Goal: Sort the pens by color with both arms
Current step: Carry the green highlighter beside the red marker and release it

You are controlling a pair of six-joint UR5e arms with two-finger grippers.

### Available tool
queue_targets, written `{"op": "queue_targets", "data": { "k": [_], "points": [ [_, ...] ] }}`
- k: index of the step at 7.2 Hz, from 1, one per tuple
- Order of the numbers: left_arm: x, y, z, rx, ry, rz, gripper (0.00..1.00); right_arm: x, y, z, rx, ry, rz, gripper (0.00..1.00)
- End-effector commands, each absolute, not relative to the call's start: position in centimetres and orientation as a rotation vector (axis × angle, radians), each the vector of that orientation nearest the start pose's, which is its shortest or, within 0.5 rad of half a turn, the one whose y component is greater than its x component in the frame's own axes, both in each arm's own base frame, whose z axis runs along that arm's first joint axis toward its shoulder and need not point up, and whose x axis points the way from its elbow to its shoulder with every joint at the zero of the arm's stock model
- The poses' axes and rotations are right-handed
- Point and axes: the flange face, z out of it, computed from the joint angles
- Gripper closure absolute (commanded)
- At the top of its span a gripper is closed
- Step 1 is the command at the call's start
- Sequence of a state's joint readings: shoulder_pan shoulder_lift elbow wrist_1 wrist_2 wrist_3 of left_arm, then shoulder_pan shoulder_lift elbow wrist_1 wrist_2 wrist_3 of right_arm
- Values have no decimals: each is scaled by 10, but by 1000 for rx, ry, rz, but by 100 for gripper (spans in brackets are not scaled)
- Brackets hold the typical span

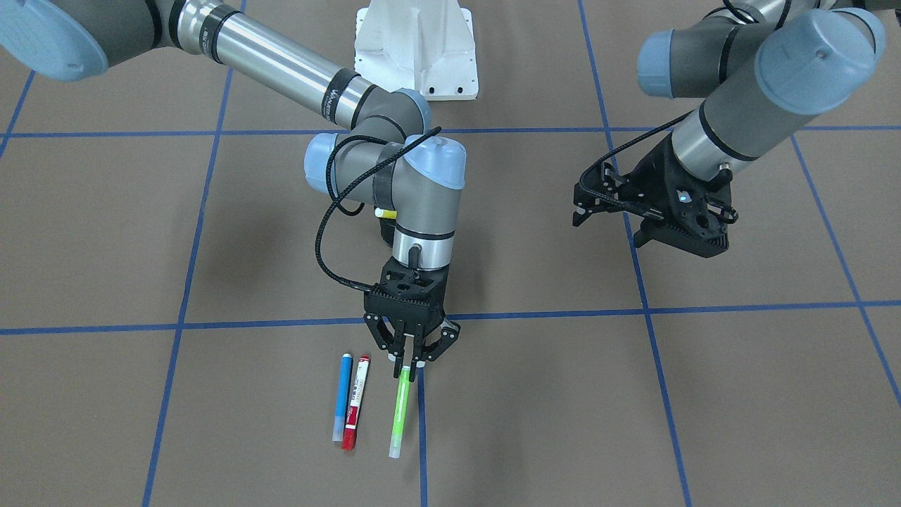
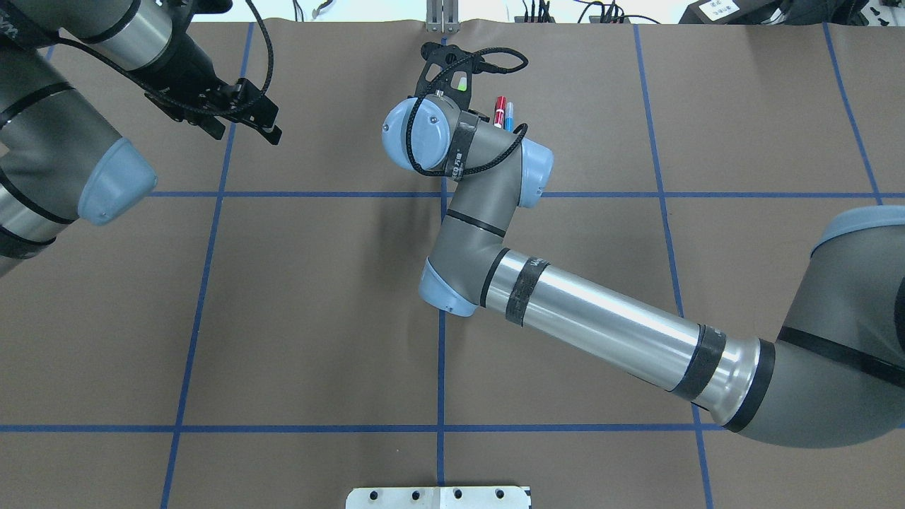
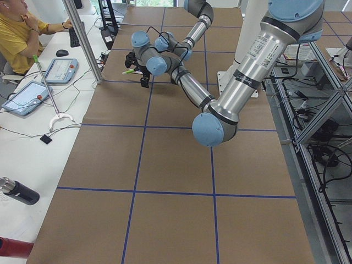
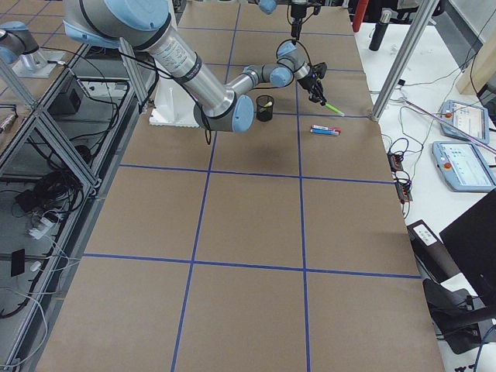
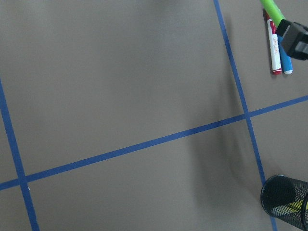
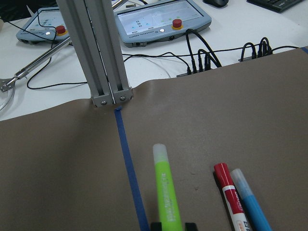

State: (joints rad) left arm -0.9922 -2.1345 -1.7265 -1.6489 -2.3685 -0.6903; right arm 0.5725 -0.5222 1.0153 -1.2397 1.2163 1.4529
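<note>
My right gripper (image 1: 407, 367) is shut on the near end of the lime green pen (image 1: 400, 412), which points away from it over the brown paper. In the right wrist view that green pen (image 6: 166, 192) runs out from between the fingers. Just beside it, a blue pen (image 1: 343, 396) and a white pen with red ends (image 1: 355, 403) lie side by side on the table. A yellow pen (image 5: 293, 208) stands in the black mesh cup (image 5: 285, 198). My left gripper (image 1: 609, 222) hangs open and holds nothing, far to the side of the pens.
The white pedestal base (image 1: 415, 49) stands at the robot's side of the table. An aluminium post (image 6: 103, 53) rises at the far edge beyond the pens, with cables and teach pendants (image 6: 163, 17) behind it. A person (image 3: 16, 33) sits at the side desk.
</note>
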Motion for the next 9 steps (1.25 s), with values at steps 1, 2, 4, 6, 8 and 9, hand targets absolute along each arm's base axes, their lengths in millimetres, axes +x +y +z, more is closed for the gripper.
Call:
{"op": "queue_targets", "data": {
  "k": [1,2,4,6,8,9],
  "points": [
    [301,-572,239,158,1052,217,0,-627,-598,200,593,-641,563,69],
    [301,-572,238,160,1052,217,0,-626,-599,204,592,-635,561,53],
    [301,-572,237,162,1054,218,0,-624,-600,201,585,-645,553,10],
    [301,-573,235,159,1056,210,0,-586,-631,190,421,-742,530,2],
    [306,-570,211,117,1082,120,0,-533,-660,201,311,-791,392,2],
    [321,-563,195,80,1097,84,0,-496,-674,219,230,-821,317,1]
  ]
}}
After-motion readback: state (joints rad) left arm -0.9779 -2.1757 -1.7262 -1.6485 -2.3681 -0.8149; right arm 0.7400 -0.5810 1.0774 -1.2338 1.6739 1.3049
